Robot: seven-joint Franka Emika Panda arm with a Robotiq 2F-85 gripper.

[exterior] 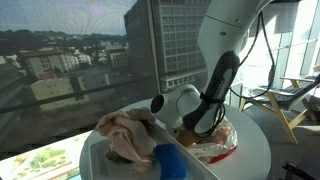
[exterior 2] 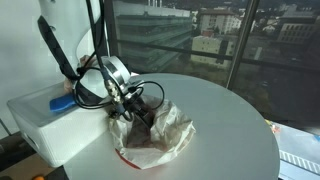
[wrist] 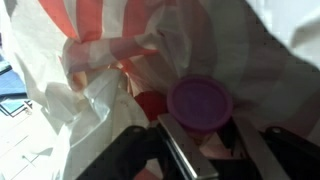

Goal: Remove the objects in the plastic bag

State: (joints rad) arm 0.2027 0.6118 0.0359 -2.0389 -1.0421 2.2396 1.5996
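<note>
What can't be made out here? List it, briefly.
What the fingers grip: the plastic bag covers them in both exterior views; wrist view shows only a blurred purple round thing.
Purple round thing: wrist view, too blurred to identify.
Anything left inside the bag: crumpled film hides it.

The wrist view is blurred, and its bottom edge cuts off the tool [wrist: 205,152]. In an exterior view the plastic bag [exterior 2: 165,135] hides the tool's tips. In an exterior view the bottom edge clips the blue item [exterior: 168,163].
</note>
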